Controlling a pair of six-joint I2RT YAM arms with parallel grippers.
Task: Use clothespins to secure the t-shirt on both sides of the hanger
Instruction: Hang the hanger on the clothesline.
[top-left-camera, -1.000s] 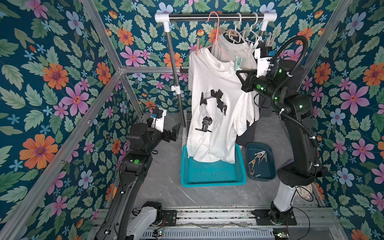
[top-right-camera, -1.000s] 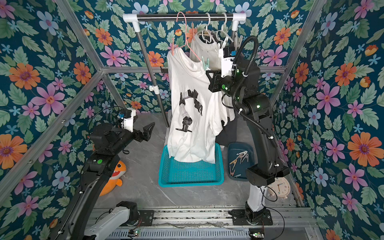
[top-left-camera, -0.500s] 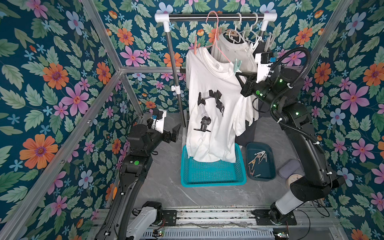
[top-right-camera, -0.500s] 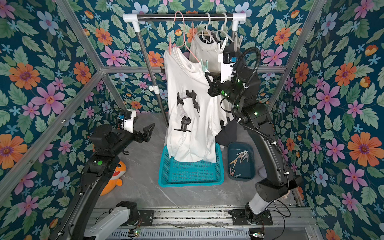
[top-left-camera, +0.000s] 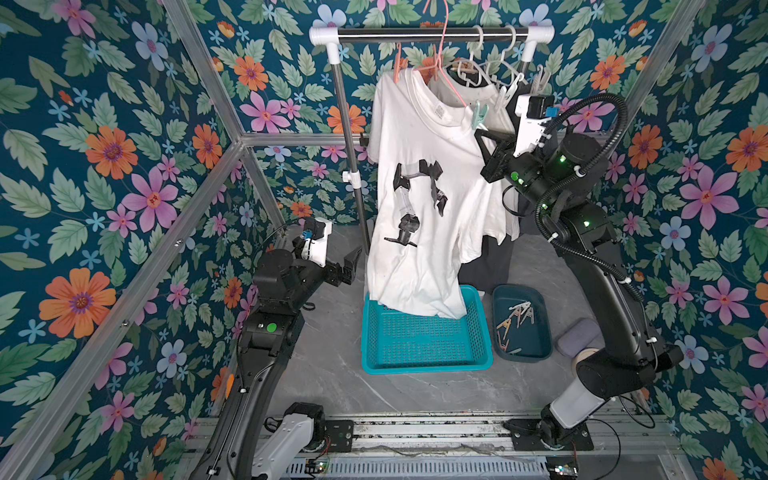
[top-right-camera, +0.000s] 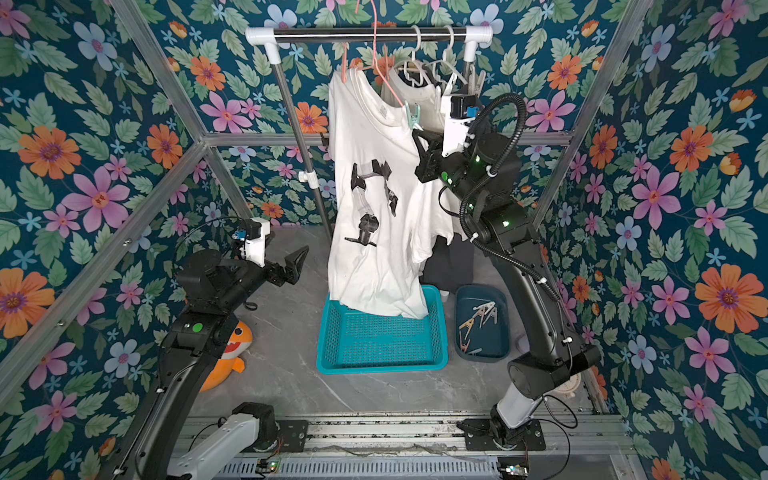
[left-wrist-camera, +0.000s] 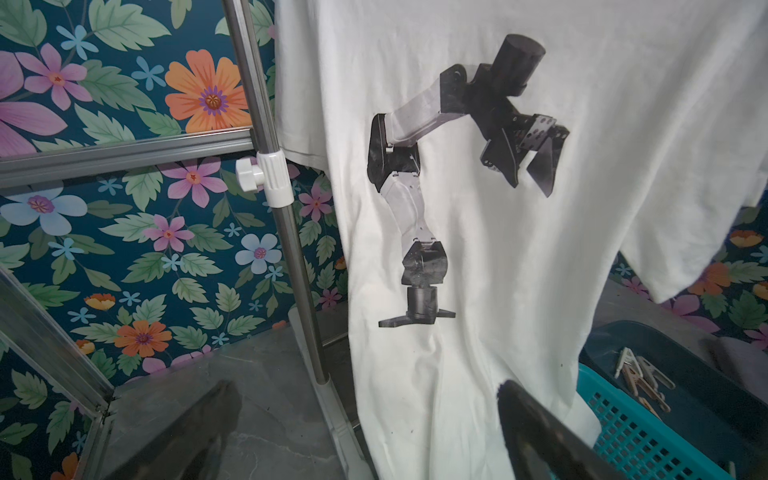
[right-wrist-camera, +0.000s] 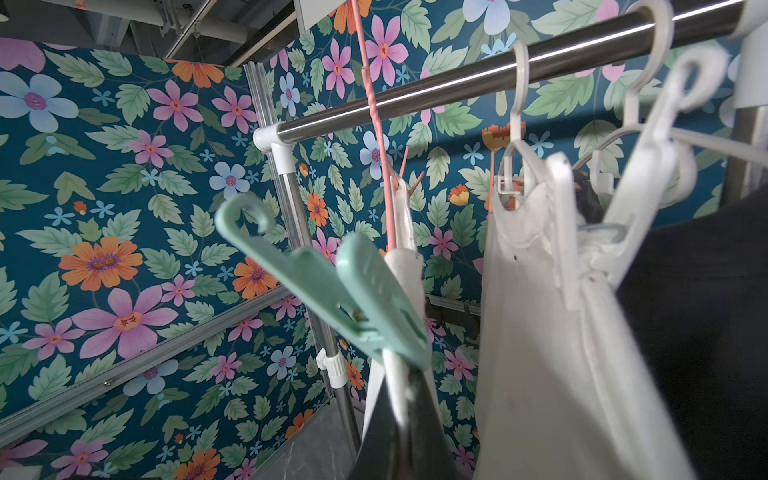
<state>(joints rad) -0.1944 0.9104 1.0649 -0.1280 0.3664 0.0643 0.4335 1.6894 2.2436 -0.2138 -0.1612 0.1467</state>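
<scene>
Clothespin at the claw: mint-green plastic clothespin (top-left-camera: 480, 117) (right-wrist-camera: 374, 291), clamped on the shoulder of the white t-shirt with a black robot-arm print (top-left-camera: 415, 137), on the right arm's side; handles stand upward.
Right gripper (top-left-camera: 478, 132): jaws closed tight, tips just under that clip against the shoulder cloth. Whether any cloth is pinched cannot be told.
Left gripper (top-left-camera: 347, 270): jaws spread wide, holding nothing. It sits low beside the steel rack pole (top-left-camera: 353, 166), facing the shirt front.
Hanger: pink wire hanger (top-left-camera: 437, 58) is in the shirt, its hook lifted above the chrome rail with white end caps (top-left-camera: 432, 36).
Basket: teal perforated plastic basket (top-left-camera: 424, 368) on the floor under the shirt; the hem dips into it.
Tray: dark teal oval tray (top-left-camera: 536, 340) just beside the basket, holding loose clothespins (top-left-camera: 515, 313) in tan, white and grey, heaped together.
Change: since a second ago the right arm's lower link has swung outward and the shirt hangs slightly nearer the pole. The left arm is unchanged.
</scene>
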